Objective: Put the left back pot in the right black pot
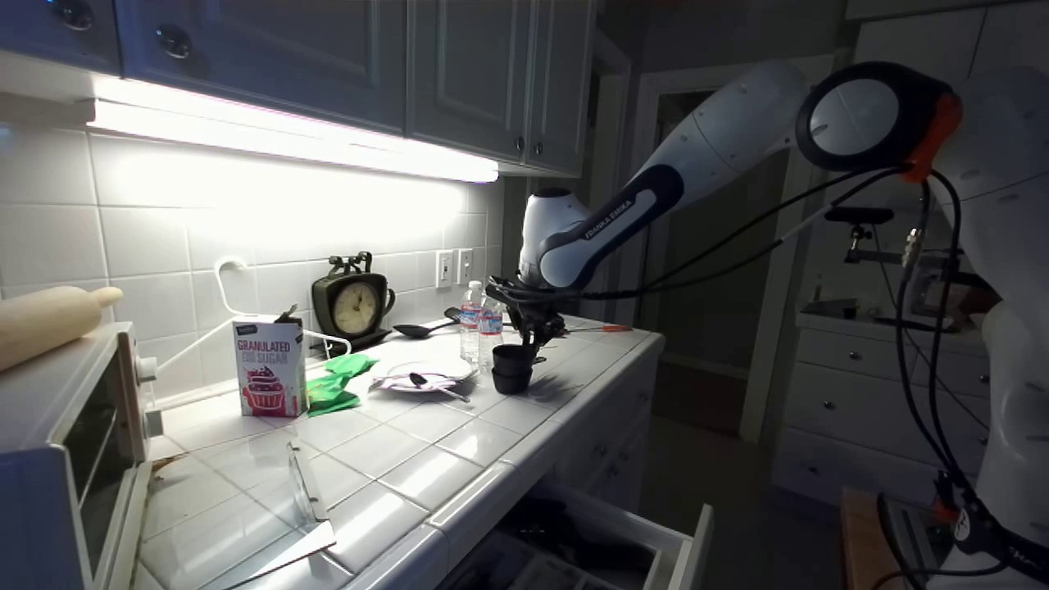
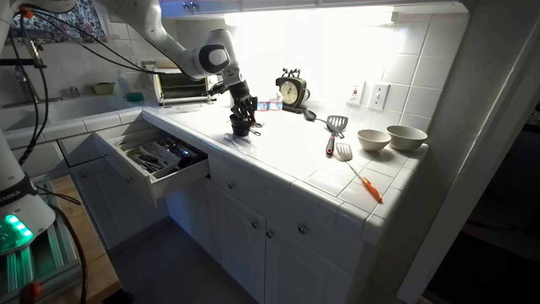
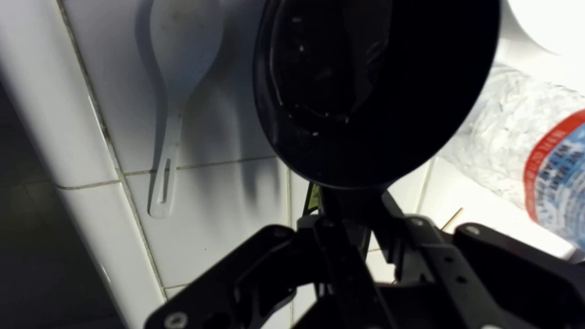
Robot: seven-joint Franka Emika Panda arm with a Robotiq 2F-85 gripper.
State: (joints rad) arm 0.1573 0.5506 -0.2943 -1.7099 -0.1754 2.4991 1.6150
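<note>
Left back pot [image 1: 513,360] sat roughly upright on the right black pot [image 1: 511,383], its lower end meeting the mouth beneath; how far down inside it reached, I could not tell from my end. It looked small, round and plain black, cup-like, with a thin even rim and a smooth wall. Against the glare of the strip light [image 1: 295,141], its outside looked almost matte in both exterior views. My wrist view looked straight into its wide opening, cropped by the upper edge: a dark, glossy hollow with dim streaks of reflection and a scatter of bright specks along an inner curve. Faint bluish sheen traced part of the rim. I had the fingers [image 3: 333,242] clenched on it at the side of the rim nearest them, though black on black hid the exact contact from me. The right black pot, much the same in shape and colour, stood on the white tiled counter [image 1: 401,479]. From the wrist I also saw a pale spoon [image 3: 185,59] lying to one side of the pot and a clear bottle [image 3: 555,164] with a red-and-blue label to the other.
</note>
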